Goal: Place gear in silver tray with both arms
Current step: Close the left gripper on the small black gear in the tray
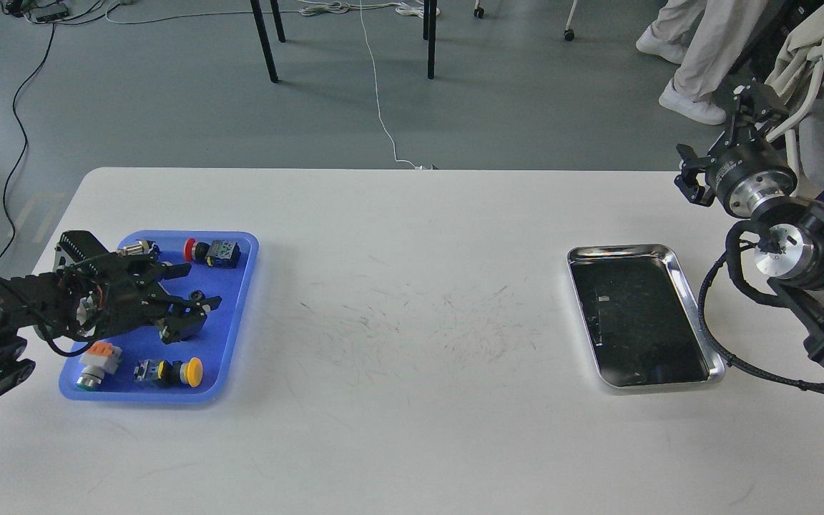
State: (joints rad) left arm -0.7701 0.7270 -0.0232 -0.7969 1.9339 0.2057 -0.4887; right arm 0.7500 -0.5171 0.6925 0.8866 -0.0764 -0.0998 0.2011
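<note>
The silver tray (676, 272) lies on the right side of the white table, its dark bottom bare. My left gripper (197, 315) is low inside the blue tray (240, 300) on the left, its two black fingers spread apart. The gear is hidden; the lower finger (177, 327) covers the spot where it lay, and I cannot tell whether the fingers touch it. My right arm is raised beyond the table's right edge, behind the silver tray. Its gripper (691, 180) is small and dark, and its fingers are spread wide apart.
The blue tray also holds a yellow push button (187, 371), an orange-and-grey switch (97, 357) and a red-capped part with a black block (213, 252). A person's legs (698, 50) and chair legs stand behind the table.
</note>
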